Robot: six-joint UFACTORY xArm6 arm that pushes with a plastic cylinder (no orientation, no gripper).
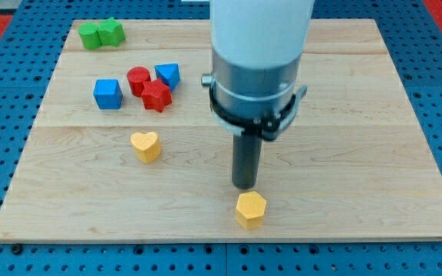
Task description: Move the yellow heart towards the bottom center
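Note:
The yellow heart [146,145] lies on the wooden board [359,115], left of the board's middle. My tip [244,186] stands at the view's bottom centre, well to the right of the heart and not touching it. A yellow hexagon block [250,209] sits just below the tip, near the board's bottom edge.
A blue cube [107,93], a red cylinder [138,80], a red star-shaped block [157,96] and a blue triangular block [168,74] cluster above the heart. Two green blocks [101,33] sit at the top left corner. The arm's white and grey body [258,54] covers the board's top centre.

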